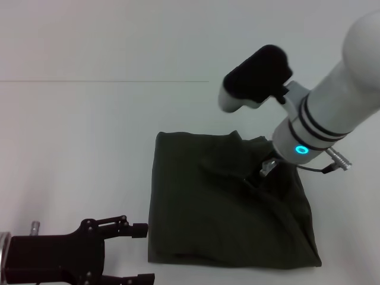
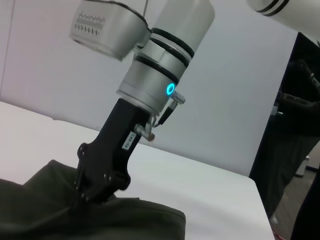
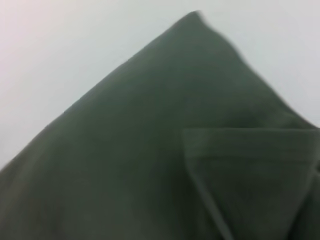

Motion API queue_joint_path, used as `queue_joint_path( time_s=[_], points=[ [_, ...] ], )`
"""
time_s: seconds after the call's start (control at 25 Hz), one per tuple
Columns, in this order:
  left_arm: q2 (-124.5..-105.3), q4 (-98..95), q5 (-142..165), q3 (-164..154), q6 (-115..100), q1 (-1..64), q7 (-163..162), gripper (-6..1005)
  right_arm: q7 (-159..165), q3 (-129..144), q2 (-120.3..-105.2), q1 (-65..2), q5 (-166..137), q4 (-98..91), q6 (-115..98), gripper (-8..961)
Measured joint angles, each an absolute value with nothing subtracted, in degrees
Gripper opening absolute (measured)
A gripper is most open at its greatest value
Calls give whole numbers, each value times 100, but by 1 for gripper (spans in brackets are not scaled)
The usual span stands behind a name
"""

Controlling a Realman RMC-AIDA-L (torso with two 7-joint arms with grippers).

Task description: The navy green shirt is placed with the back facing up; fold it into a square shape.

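The navy green shirt (image 1: 219, 208) lies on the white table, folded into a rough rectangle with a raised flap near its far right corner. My right gripper (image 1: 261, 173) comes down from the right onto that flap. In the left wrist view its black body (image 2: 92, 192) sinks into the fabric (image 2: 60, 210), and the tip is hidden there. The right wrist view is filled by the shirt (image 3: 140, 150), showing a folded hem edge. My left gripper (image 1: 141, 254) hovers at the near left, open and empty, just left of the shirt's near left corner.
The white table (image 1: 77, 148) stretches bare to the left and behind the shirt. In the left wrist view a dark figure or stand (image 2: 300, 125) is off the table's right side, beyond its edge.
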State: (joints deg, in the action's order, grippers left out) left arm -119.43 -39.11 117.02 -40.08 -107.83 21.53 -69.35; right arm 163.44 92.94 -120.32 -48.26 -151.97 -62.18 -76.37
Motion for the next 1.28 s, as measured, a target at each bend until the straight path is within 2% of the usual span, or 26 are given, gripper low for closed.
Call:
queue_joint_path(
  time_s=[0.36,0.88,1.28],
  points=[
    [-11935,-3911,11688,-3999,-10780,2139,-6908,894,16312,7894,-12029,-4204,-14940,-6414,-7565,13],
    [-11923,-3884,11690,-3926,-10768,2144,-6941,894,15534,7280,-12014,-3173,-13302,-6383,-6893,13],
    [-12073,-3832,11680,-3770,-10707,2200,-6950,894,14444,6365,-12014,-2970,-12418,-5277,-6596,14]
  ],
)
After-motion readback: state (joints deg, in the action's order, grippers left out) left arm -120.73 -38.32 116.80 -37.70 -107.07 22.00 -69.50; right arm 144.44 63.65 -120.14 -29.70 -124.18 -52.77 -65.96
